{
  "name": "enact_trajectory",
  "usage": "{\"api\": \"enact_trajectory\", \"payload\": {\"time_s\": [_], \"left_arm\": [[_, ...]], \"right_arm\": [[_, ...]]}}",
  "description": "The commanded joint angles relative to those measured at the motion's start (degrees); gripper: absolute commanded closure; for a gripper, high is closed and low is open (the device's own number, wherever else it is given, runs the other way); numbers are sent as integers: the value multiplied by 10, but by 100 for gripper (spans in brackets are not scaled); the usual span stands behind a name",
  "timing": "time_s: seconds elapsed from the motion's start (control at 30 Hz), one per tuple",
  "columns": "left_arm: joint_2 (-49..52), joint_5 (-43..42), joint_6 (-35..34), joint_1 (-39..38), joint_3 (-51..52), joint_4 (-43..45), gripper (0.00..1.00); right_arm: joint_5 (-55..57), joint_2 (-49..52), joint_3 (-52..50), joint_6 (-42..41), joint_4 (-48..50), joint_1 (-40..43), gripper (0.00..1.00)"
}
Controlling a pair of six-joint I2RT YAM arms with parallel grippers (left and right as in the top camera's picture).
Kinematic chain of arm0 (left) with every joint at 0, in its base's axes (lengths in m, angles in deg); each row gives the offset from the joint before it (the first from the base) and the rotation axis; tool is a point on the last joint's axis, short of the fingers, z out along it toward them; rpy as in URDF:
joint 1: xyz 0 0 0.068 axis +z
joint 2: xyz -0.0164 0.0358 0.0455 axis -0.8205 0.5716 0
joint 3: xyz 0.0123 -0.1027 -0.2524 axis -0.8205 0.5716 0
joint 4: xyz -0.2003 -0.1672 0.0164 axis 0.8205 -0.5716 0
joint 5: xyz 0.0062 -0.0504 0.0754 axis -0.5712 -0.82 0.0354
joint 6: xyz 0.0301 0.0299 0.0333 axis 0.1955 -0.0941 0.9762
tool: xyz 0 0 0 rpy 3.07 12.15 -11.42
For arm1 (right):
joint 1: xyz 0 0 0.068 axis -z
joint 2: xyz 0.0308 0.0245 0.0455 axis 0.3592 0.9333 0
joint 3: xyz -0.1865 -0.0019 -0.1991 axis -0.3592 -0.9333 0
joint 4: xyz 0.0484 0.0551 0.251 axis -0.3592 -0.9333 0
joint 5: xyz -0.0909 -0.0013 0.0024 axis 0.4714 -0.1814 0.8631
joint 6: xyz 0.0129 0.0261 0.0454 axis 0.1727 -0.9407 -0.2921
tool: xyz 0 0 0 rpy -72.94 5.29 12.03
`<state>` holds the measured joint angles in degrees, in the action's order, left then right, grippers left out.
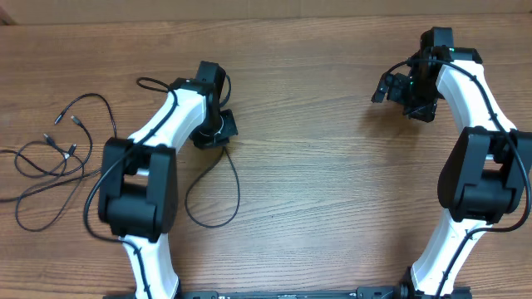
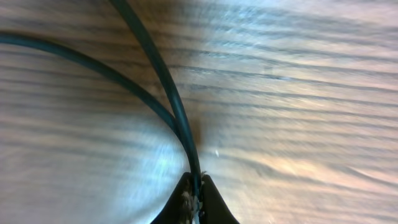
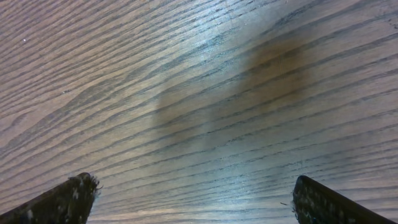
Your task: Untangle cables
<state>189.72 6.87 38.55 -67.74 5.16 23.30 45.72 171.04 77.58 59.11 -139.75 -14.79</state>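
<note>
Cables first, Mina: where do they sit?

Most of them lie in a loose tangle on the tabletop, on the outer side of the left arm, with the small plug tips near the middle of the heap. One loop lies apart on the inner side of that arm, just beside it, and runs up to its wrist.

What could go wrong, Tom wants to know?

I think the risk is in the pull. The wrist view shows two strands meeting in one pinch, so a lift would haul both at once. The arm hides where that loop goes. If it runs back into the tangle, a hard pull could tighten a knot or drag the whole heap instead of freeing a cord. The thin cord could also slip out, or catch on the arm beside it.

And the jaws?

The left jaws are closed down tight on that loop, with the tips together and the cord nipped between them, low over the wood. The right jaws, well apart from the left arm on its inner side, stand wide. Their fingertips sit at the edges of the wrist view, with only bare wood between them, and they hold and touch nothing.
</note>
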Motion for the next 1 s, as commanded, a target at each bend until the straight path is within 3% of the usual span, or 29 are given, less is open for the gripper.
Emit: {"api": "enact_trajectory", "payload": {"time_s": [0.0, 0.3, 0.67, 0.97], "left_arm": [[-90, 43, 36, 6, -3, 3, 96], [-196, 281, 89, 6, -3, 5, 96], [-188, 234, 96, 6, 0, -54, 96], [-114, 223, 103, 6, 0, -34, 96]], "right_arm": [[3, -19, 5, 1, 3, -1, 0], [3, -19, 5, 1, 3, -1, 0], [3, -19, 5, 1, 3, -1, 0], [3, -18, 5, 1, 3, -1, 0]]}}
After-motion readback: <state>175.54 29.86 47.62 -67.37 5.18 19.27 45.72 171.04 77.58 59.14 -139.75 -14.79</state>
